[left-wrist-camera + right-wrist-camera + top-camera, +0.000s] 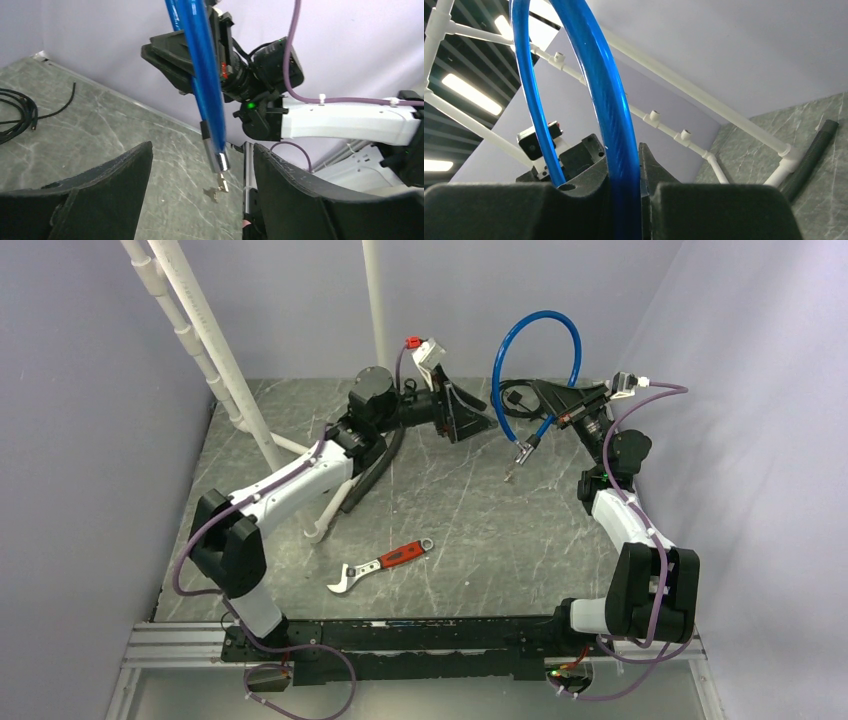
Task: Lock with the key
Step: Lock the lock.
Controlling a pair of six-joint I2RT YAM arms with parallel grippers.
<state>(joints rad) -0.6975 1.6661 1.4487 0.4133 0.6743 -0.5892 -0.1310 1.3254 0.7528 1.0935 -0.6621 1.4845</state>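
Right fingers (586,167) clamp the blue cable lock (200,60); left fingers (117,175) stand open near its dangling key (220,186). Risk: an off-centre close could swing the key aside.

Room over mid tabletop (460,510); blue cable loop (540,314) ahead; wrench (385,560) nearer; pipes (228,370) at left

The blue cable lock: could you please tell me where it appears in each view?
Top external: blue cable lock looped upper centre-right.
Left wrist: blue cable lock hanging down the centre.
Right wrist: blue cable lock arcing left of centre.
Shared landmark: grey marble table.
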